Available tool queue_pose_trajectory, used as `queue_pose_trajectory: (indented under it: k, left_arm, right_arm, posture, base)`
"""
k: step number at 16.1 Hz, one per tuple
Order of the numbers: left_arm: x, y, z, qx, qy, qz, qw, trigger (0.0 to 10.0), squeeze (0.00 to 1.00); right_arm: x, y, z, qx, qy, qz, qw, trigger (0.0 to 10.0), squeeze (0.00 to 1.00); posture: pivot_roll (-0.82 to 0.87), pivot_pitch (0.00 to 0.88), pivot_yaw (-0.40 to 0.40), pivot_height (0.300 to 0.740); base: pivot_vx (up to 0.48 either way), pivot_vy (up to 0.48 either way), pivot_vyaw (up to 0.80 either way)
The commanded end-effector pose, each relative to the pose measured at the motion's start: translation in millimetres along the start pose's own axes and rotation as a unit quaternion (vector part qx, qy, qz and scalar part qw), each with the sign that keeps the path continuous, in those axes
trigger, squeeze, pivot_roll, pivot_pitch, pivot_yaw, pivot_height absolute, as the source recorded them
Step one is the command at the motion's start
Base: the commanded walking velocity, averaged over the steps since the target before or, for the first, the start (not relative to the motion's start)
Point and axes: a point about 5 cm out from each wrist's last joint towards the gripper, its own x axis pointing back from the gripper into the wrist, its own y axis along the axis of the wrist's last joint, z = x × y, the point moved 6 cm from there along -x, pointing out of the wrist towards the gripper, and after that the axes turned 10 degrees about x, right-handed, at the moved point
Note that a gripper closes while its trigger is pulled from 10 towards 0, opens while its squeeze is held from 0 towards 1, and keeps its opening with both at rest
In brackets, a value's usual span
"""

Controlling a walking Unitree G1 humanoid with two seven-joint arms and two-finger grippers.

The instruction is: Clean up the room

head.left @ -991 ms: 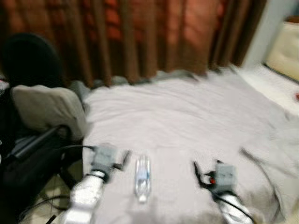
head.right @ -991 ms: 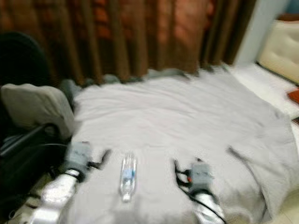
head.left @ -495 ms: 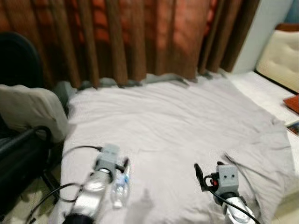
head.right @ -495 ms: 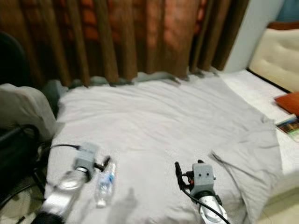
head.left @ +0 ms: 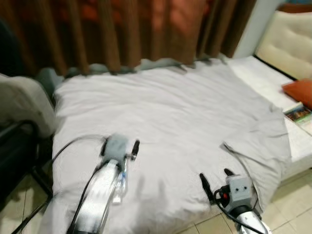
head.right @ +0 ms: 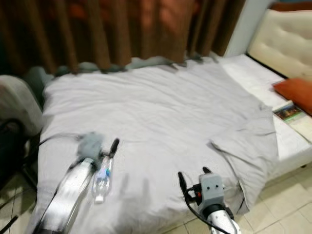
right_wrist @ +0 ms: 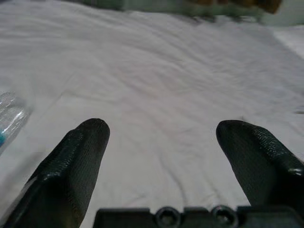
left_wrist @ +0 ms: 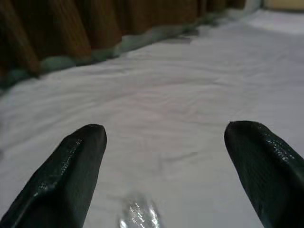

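Clear plastic bottle lay on the grey bedsheet, near its front edge. Left gripper hovered directly over it, fingers spread, nothing held. Right gripper hung well apart, likewise spread and empty.

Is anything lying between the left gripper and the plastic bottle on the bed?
Nothing visible does. The left gripper hangs open directly over the plastic bottle, which lies flat on the grey bedsheet. In the left wrist view the bottle shows between the fingers with bare sheet around it.
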Motion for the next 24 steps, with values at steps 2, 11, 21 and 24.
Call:
queue_pose_trajectory:
  k: [2, 11, 21, 24]
  left_arm:
    - [28.5, -0.1, 19.8, 0.020, 0.039, 0.003, 0.999, 10.0, 0.00]
    - [10.8, 6.5, 22.8, -0.019, 0.055, 0.038, 0.998, 10.0, 0.00]
    - [3.1, -1.2, 29.6, -0.073, 0.061, 0.052, 0.994, 10.0, 0.00]
    - [3.2, -0.6, 20.0, -0.056, 0.035, 0.045, 0.997, 10.0, 0.00]
  right_arm:
    - [-5.8, 0.2, -3.2, -0.014, -0.019, -0.001, 1.000, 10.0, 0.00]
    - [-31.0, 2.4, 1.4, -0.028, -0.014, 0.001, 1.000, 10.0, 0.00]
    - [-29.4, -1.4, -3.9, -0.027, -0.016, 0.002, 1.000, 10.0, 0.24]
    - [-27.8, -0.7, -8.7, -0.033, -0.035, -0.002, 0.999, 10.0, 0.00]
  posture:
    - [-0.02, 0.100, -0.034, 0.740]
    - [0.03, 0.040, -0.044, 0.740]
    - [0.02, 0.018, -0.042, 0.740]
    - [0.02, 0.016, -0.044, 0.740]
  base:
    - [0.000, -0.461, 0.00]
    - [0.030, -0.351, 0.34]
    - [0.000, 0.000, 0.32]
    - [0.279, 0.000, 0.00]
